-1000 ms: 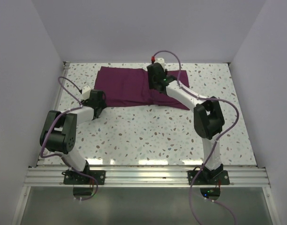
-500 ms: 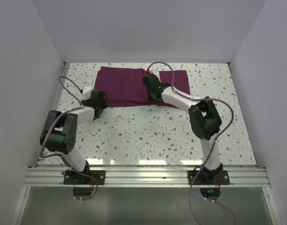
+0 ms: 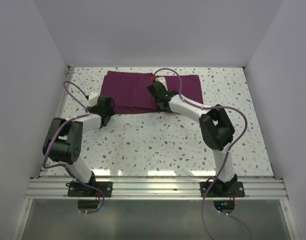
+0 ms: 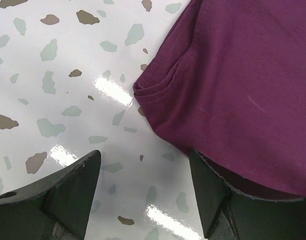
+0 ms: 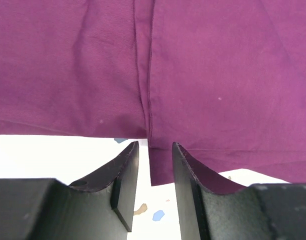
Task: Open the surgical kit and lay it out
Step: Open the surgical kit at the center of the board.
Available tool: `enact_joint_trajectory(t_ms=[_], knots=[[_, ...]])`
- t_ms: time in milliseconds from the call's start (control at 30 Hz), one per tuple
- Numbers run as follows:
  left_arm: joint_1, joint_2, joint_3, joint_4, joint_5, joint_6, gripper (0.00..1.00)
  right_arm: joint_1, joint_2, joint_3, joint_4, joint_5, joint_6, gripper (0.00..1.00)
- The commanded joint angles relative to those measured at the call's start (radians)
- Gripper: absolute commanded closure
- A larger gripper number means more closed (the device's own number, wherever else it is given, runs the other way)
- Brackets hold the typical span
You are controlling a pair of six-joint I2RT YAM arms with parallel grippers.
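The surgical kit is a dark purple cloth wrap [image 3: 128,92] lying folded and flat at the far middle of the table; the steel tray and instruments are hidden. My left gripper [image 3: 109,113] is open just off the wrap's near left corner; in the left wrist view the gripper [image 4: 144,155] hangs over bare table and the right finger [image 4: 208,195] is beside the cloth [image 4: 233,75]. My right gripper [image 3: 160,106] stands at the wrap's near edge, mid-width. Its jaws [image 5: 155,145] are a narrow gap apart, astride a flap edge [image 5: 160,167] of the cloth [image 5: 218,65], not pinching it.
The speckled white tabletop [image 3: 143,145] is walled at the left, back and right. A metal rail [image 3: 153,187] with both arm bases runs along the near edge. Purple cables loop off both arms.
My right gripper has moved down and toward the wrap's near edge. The wrap's near right part, which reached further forward, now lies shorter. The left arm has not moved.
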Motion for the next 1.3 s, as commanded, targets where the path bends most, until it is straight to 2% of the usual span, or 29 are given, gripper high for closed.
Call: enact_joint_trajectory(t_ms=[0,900,1267], knots=[[-0.010,-0.008,0.016,0.022,-0.037,-0.004,0.25,-0.002,-0.006,0.021,-0.022,0.035,0.010,0.64],[-0.030,-0.008,0.021,0.009,-0.069,-0.005,0.24,-0.002,0.068,0.099,-0.040,0.042,0.013,0.73],[-0.033,-0.006,0.024,0.005,-0.074,-0.005,0.24,-0.002,0.036,0.115,-0.046,0.047,0.007,0.71]])
